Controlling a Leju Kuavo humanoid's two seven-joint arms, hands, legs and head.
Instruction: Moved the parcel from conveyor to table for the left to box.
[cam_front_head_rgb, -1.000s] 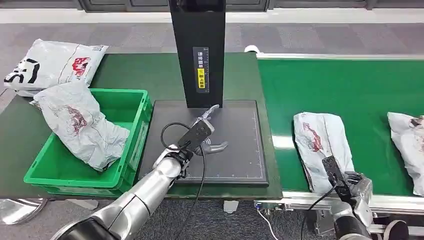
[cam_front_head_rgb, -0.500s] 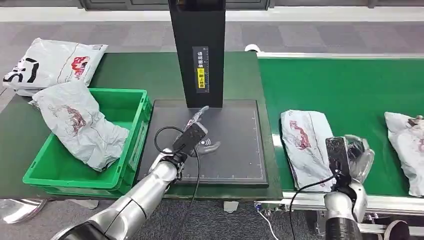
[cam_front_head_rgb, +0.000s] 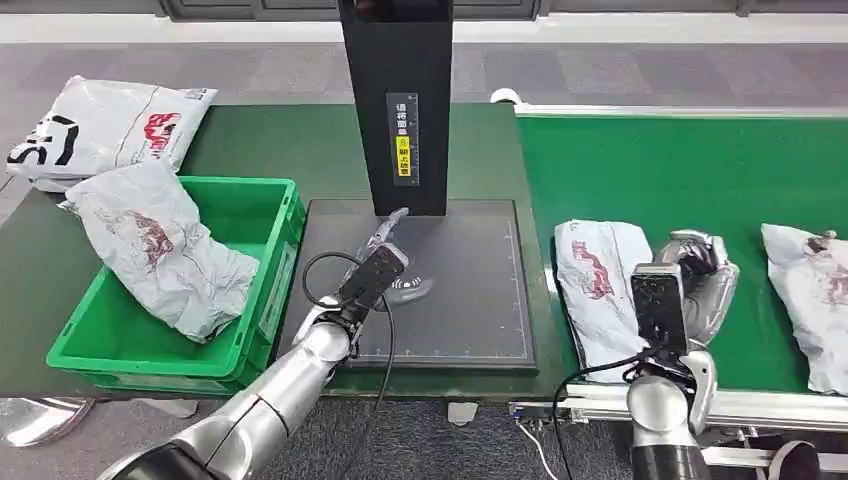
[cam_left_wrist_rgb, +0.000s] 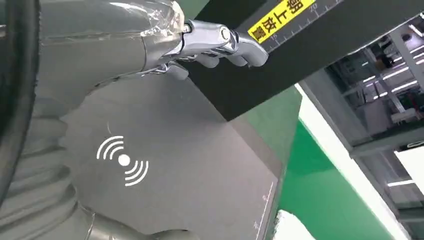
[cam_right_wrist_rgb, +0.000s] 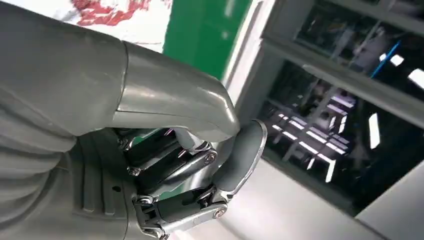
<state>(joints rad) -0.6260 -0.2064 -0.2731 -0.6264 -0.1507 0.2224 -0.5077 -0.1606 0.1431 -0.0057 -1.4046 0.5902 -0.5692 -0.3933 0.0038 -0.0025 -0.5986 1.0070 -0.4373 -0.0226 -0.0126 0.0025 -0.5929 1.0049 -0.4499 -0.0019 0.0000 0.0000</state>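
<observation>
A wide green conveyor (cam_front_head_rgb: 690, 160) fills the right half of the scene, and a dark green table (cam_front_head_rgb: 290, 150) fills the left. Nothing of the move is done yet, judging by how things lie: the parcel (cam_front_head_rgb: 597, 290) to be carried, a crumpled white bag with red print, lies on the near left part of the conveyor, just right of the table's edge. Another white parcel (cam_front_head_rgb: 812, 300) lies farther right on the belt.

On the table, a black mat (cam_front_head_rgb: 470, 300) sits near the middle with a tall black post (cam_front_head_rgb: 398, 100) rising from its far edge. The mat bears no parcel. Left of it stands a green crate (cam_front_head_rgb: 262, 205), with a grey parcel (cam_front_head_rgb: 155, 250) draped over its left wall. A further white parcel (cam_front_head_rgb: 100, 125) lies at the far left of the table.

The right hand (cam_front_head_rgb: 700, 275) hovers over the belt just right of the target parcel, apart from it as far as can be told. The right wrist view shows its fingers (cam_right_wrist_rgb: 170, 165) curled inward with nothing between them.

The left hand (cam_front_head_rgb: 395, 255) waits above the mat, in front of the post. The left wrist view shows its fingers (cam_left_wrist_rgb: 225, 42) stretched out and released, holding nothing.

What remains is everything: the right hand must take hold of the parcel, lift it across to the table, and let go so the left hand can put it in the crate.
</observation>
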